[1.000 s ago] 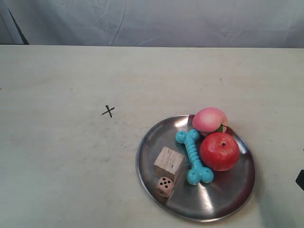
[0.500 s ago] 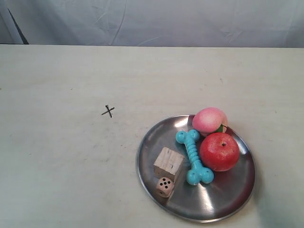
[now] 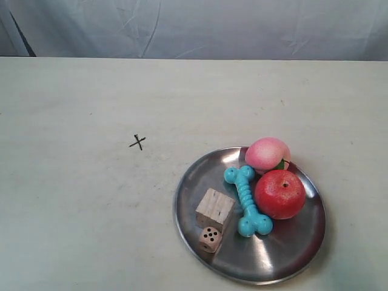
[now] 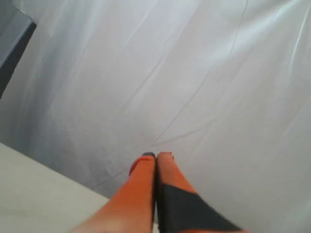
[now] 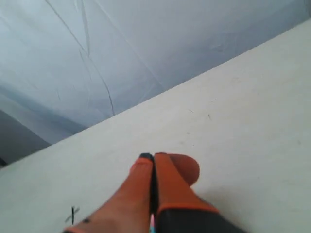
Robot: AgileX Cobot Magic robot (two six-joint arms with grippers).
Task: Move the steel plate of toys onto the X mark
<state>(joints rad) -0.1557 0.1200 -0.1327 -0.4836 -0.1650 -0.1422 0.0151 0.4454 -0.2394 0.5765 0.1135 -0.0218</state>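
Your steel plate (image 3: 285,250) is shiny metal; on it, a rough wooden cube (image 3: 215,208), glossy apple (image 3: 279,194); matt tabletop (image 3: 73,200).

Tally: 1 steel plate (image 3: 285,254), 1 apple (image 3: 279,193), 1 peach (image 3: 267,152), 1 bone (image 3: 247,200), 1 cube (image 3: 214,208), 1 die (image 3: 210,239), 1 X mark (image 3: 138,142), 1 left end effector (image 4: 156,155), 1 right end effector (image 5: 153,156).
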